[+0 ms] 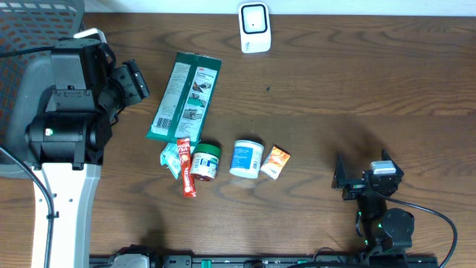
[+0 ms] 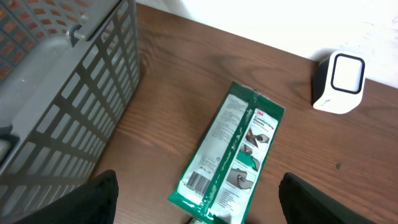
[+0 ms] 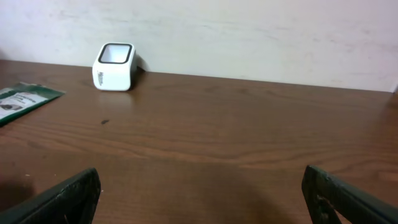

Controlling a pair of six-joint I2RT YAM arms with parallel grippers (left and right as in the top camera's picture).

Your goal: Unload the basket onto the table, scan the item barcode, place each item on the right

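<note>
While beside the basket (image 2: 74,99) wall, left end effector (image 2: 199,202) wide, near packet (image 2: 231,152)

The table (image 1: 372,82) is dark grained wood with a faint sheen. The packet (image 2: 227,155) is glossy green film, the scanner (image 2: 339,84) smooth white plastic, the basket (image 2: 68,112) matt grey plastic.

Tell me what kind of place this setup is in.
Likely a mock shop checkout: a white barcode scanner stands at the far edge of the wooden table, small packaged goods such as a green packet lie on it, and a grey mesh basket sits beside.
</note>
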